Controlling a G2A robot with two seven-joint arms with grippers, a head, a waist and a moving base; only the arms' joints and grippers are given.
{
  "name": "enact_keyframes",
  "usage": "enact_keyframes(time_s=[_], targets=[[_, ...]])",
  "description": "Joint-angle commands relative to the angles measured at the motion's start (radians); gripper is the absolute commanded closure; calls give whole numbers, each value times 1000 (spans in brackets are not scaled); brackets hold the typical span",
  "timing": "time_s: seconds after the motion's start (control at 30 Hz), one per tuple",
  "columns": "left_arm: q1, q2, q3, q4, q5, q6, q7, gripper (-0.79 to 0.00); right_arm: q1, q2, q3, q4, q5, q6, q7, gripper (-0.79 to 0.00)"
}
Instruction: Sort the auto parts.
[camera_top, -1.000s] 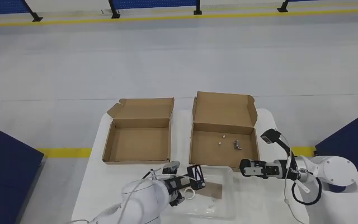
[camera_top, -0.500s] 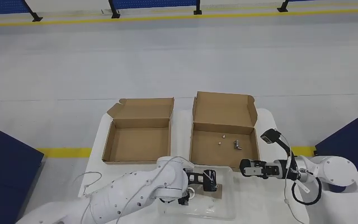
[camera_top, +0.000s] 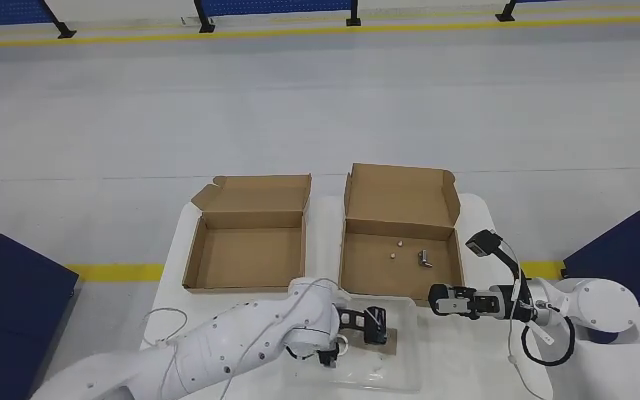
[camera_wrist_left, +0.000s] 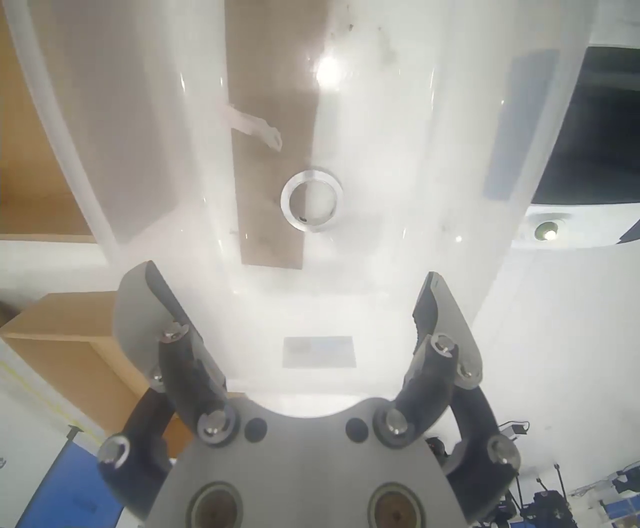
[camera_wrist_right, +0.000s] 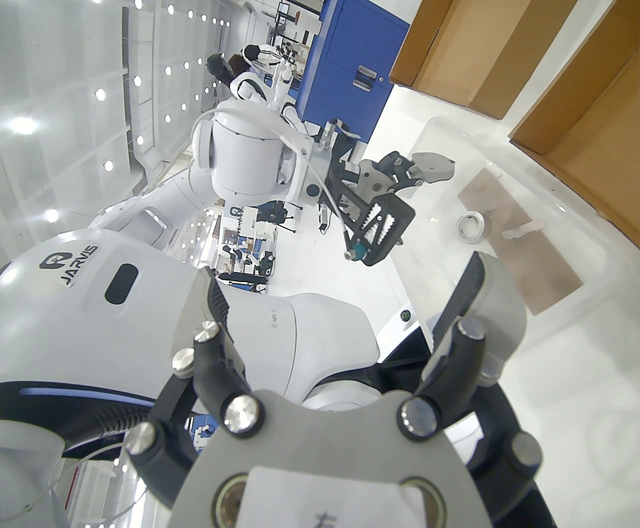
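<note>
My left pincer (camera_wrist_left: 289, 277) hangs wide open and empty over the clear tray (camera_top: 405, 380) at the counter's front edge, lined up on the metal ring (camera_wrist_left: 311, 200) lying inside it. I judge this the approach to a pick: lower, then close across the ring. Toward the counter's right edge, my right pincer (camera_wrist_right: 345, 272) waits open, empty.

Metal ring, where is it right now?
In the left wrist view, the metal ring lies in the clear tray at the edge of the brown card, just ahead of the open left end effector.
</note>
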Motion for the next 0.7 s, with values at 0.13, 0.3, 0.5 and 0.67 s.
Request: enact_keyframes(time_s=[0.13,0.3,0.5,0.67], targets=[[-33,-53,33,120,-54,-8,9,-785,0,0,0,0,0,0,0,-785],[-33,-53,33,120,-54,-8,9,-785,0,0,0,0,0,0,0,-785],[-5,-62,47,169,-10,-39,81,-785,0,0,0,0,0,0,0,-785],[-1,-76,48,207,-6,-39,96,-785,0,0,0,0,0,0,0,-785]])
